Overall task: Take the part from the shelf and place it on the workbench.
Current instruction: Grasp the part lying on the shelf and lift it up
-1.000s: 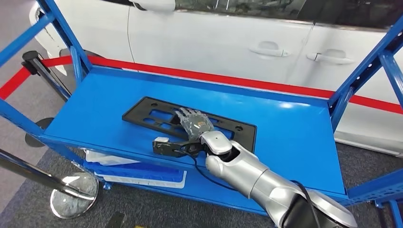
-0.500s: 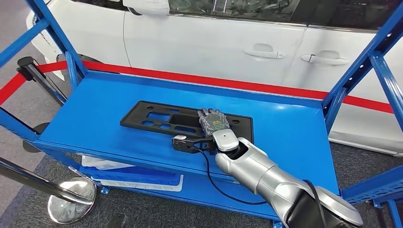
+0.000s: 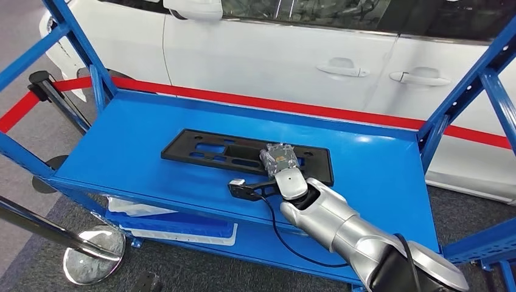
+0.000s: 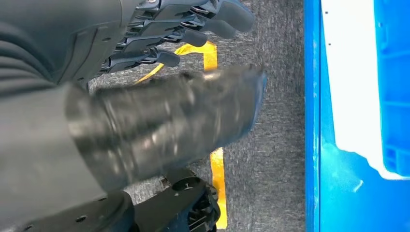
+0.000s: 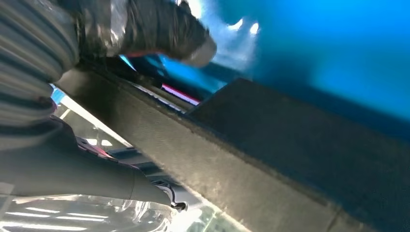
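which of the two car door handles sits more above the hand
The left door handle, above the right hand lying on the black part; the other door handle is further right.

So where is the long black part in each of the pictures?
Head view: the black part lies flat on the blue shelf, mid-picture, with the right hand on its right portion.
Left wrist view: not in it; the left hand hangs above grey carpet.
Right wrist view: the part runs as a dark slanted band, close up.
Shared landmark: the blue shelf.
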Motion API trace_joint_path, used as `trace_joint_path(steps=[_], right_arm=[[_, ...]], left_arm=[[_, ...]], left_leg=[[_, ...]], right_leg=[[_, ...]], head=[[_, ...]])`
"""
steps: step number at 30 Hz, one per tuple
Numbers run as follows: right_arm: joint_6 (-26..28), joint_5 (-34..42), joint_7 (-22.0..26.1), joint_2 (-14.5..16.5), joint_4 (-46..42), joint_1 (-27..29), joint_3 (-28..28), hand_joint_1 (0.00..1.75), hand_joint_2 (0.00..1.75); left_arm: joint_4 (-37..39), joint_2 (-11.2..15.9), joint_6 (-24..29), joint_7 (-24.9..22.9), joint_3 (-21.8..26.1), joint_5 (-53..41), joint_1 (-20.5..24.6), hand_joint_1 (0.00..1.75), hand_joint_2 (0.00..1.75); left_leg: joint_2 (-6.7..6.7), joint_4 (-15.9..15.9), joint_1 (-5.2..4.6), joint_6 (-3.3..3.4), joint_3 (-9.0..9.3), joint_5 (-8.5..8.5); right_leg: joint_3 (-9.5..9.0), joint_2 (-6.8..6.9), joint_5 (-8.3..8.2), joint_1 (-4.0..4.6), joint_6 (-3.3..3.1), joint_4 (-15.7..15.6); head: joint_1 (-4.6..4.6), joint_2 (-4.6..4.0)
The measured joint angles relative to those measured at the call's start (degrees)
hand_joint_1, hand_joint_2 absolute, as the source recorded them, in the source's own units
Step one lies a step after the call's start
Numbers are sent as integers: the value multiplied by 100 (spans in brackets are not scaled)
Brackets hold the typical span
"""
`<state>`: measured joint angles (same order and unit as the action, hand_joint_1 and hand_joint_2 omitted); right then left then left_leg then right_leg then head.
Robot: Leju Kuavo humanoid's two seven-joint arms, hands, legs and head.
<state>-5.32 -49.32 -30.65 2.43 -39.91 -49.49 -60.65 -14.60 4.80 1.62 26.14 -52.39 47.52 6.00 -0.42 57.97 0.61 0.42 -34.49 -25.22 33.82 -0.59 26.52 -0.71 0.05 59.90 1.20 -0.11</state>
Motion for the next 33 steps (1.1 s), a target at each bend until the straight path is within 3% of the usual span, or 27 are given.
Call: trace_joint_path(steps=[2,4,5,8,9,10,12,14,16,19,21,23,24,25,26,29,31,33], right_arm=[[230,-103,69,19,-75,0,0,173,175],[476,-204,121,33,-193,-2,0,174,175],[605,-252,151,44,-269,-4,0,175,175],[902,-380,259,79,-513,17,0,175,175],[976,-421,296,89,-606,37,0,174,175],[1050,-466,326,97,-703,56,0,174,175],[1211,-552,377,121,-916,76,0,173,175],[1394,-616,416,151,-1128,78,0,173,175],[1531,-637,437,166,-1343,91,1,173,175],[1680,-651,438,154,-1702,121,14,173,175],[1848,-694,426,126,-1968,127,63,173,175],[1997,-729,410,87,-2228,139,131,173,175],[2035,-738,402,65,-2344,152,160,173,175],[2059,-748,393,37,-2454,170,190,173,175],[2080,-765,383,9,-2557,186,218,173,175],[2192,-834,345,-52,-2862,206,309,173,175],[2287,-863,306,-85,-3079,219,385,173,175],[2352,-896,246,-145,-3299,270,469,173,175]], left_arm=[[0,0,-14,21,0,15,0,0,175],[0,-2,-14,26,1,33,-1,0,175],[0,-3,-10,27,1,41,1,0,175],[0,-4,8,22,0,57,4,0,175],[0,-4,10,17,1,65,-2,0,175],[0,-4,10,11,1,74,-7,0,175],[0,-4,16,2,1,93,-9,0,175],[0,-5,53,-7,1,107,-1,0,175],[0,-6,117,-12,2,114,6,0,175],[0,-8,339,-41,2,117,-7,0,175],[0,-11,547,-146,2,110,-3,0,175],[0,-11,682,-273,2,85,3,0,175],[0,-10,723,-320,2,69,2,0,175],[0,-9,764,-354,2,48,0,0,175],[0,-10,815,-385,2,23,-1,0,175],[1,-26,1097,-478,-1,-80,2,0,175],[2,-34,1401,-582,-11,-165,9,0,175],[3,-51,1803,-721,-48,-282,6,0,175]], left_leg=[[-2,-1,13,-68,-23,11],[4,125,32,-123,-92,-83],[7,327,37,-141,-186,-211],[11,1330,44,-174,-659,-662],[12,1526,44,-176,-763,-692],[12,1525,44,-171,-779,-619],[12,973,43,-145,-542,-255],[10,310,21,-108,-233,-16],[3,68,-14,-73,-117,-9],[4,3,-2,-6,-79,3],[14,-39,22,58,-39,5],[22,-40,15,102,-25,-13],[24,-38,13,112,-19,-22],[22,-35,13,116,-9,-33],[16,-28,14,115,3,-46],[-1,44,14,69,14,-110],[-3,100,4,15,-23,-124],[-2,107,8,-35,-46,-114]], right_leg=[[12,-5,-18,19,-71,-25],[20,-9,-53,13,-148,-55],[21,-9,-66,6,-180,-68],[25,-7,-59,37,-229,-67],[24,-6,-53,50,-238,-64],[22,-7,-45,61,-245,-60],[9,-14,-23,72,-248,-48],[4,-21,5,83,-227,-40],[18,-21,15,93,-184,-44],[43,-17,73,97,-107,1],[229,-9,301,94,-58,402],[613,-4,598,76,-31,1149],[784,-4,666,65,-22,1446],[869,-3,624,52,-14,1553],[857,-2,491,40,-11,1460],[431,-2,-45,26,-29,446],[288,-14,-124,49,-57,109],[287,-27,-134,63,-97,76]], head=[[6,0],[14,0],[19,0],[27,0],[27,0],[28,0],[27,0],[26,0],[22,0],[13,0],[2,0],[-6,0],[-5,0],[-6,0],[-7,0],[-6,0],[0,0],[0,0]])
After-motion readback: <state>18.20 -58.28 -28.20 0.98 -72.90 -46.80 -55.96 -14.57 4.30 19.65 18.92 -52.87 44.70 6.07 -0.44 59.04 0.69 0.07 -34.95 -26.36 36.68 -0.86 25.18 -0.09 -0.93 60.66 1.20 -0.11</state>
